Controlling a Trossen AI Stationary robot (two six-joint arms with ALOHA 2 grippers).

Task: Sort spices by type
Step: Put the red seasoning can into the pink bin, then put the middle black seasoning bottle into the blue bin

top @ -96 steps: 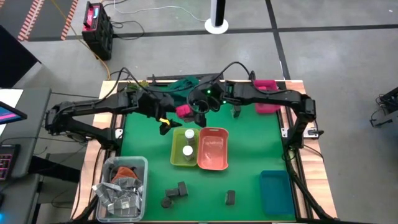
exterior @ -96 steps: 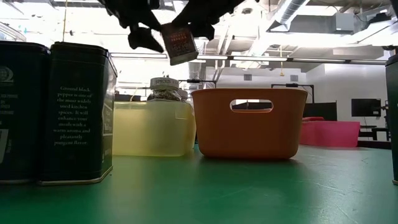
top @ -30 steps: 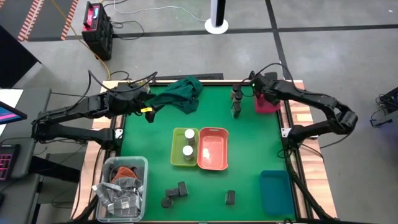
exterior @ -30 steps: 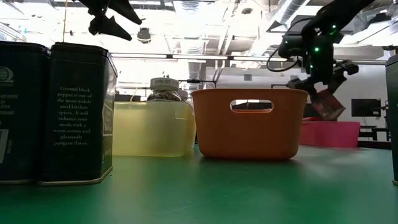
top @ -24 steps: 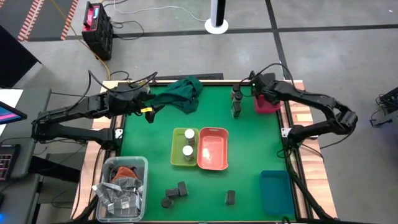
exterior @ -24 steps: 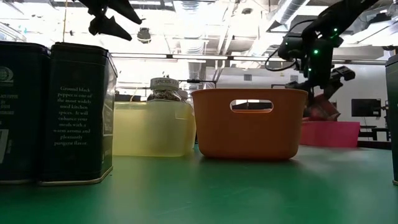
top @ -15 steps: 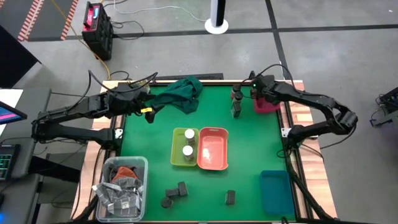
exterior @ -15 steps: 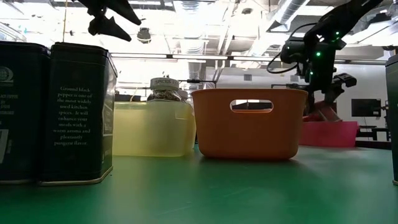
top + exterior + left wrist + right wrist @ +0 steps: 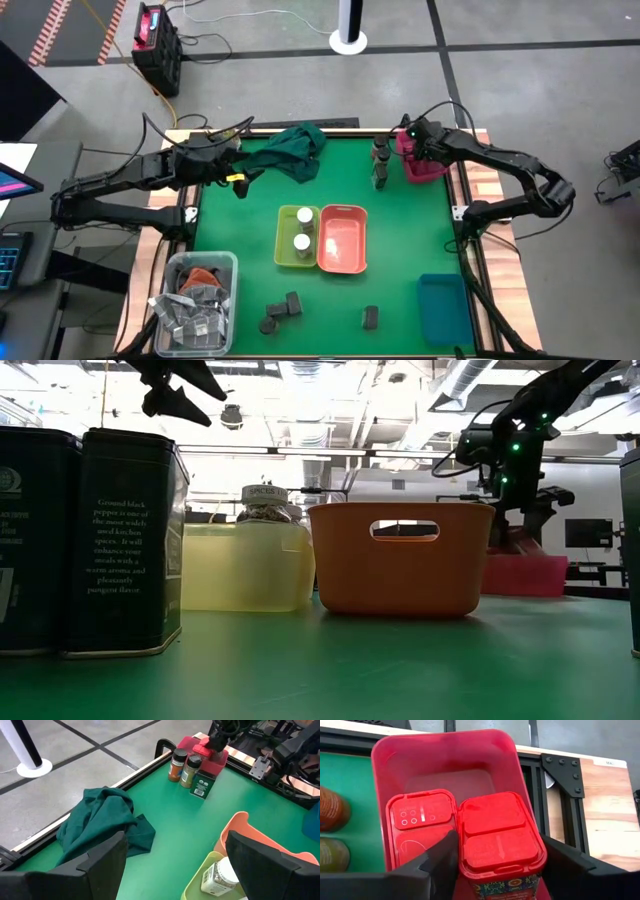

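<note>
My right gripper (image 9: 499,865) is opening around a pink boxy pack with a red lid (image 9: 497,837), inside the pink bin (image 9: 445,755) at the table's far right; it also shows in the high view (image 9: 411,150). A second pink pack (image 9: 422,827) stands in the bin beside it. My left gripper (image 9: 172,857) is open and empty at the far left (image 9: 240,180), near the dark green cloth (image 9: 290,150). Two white-topped jars (image 9: 302,228) stand in the yellow-green bin. Dark jars (image 9: 379,160) stand left of the pink bin. Dark grey packs (image 9: 285,305) stand near the front edge. My right gripper has the pink pack between its two fingers, one finger (image 9: 440,862) on each of two opposite sides (image 9: 461,860), just below the red lid. The fingers come from above, pointing down. The pack is upright; whether it rests on the bin's floor I cannot tell.
An orange bin (image 9: 342,240) stands beside the yellow-green bin (image 9: 284,250) at the table's middle. A blue bin (image 9: 442,308) is at the near right, a clear bin of silvery packets (image 9: 197,300) at the near left. One dark pack (image 9: 369,317) stands alone near the front.
My right gripper has gone down into the pink bin with the pink pack and far toward the table's right edge. The pack, tilted a second ago, now stands upright beside the other pack.
</note>
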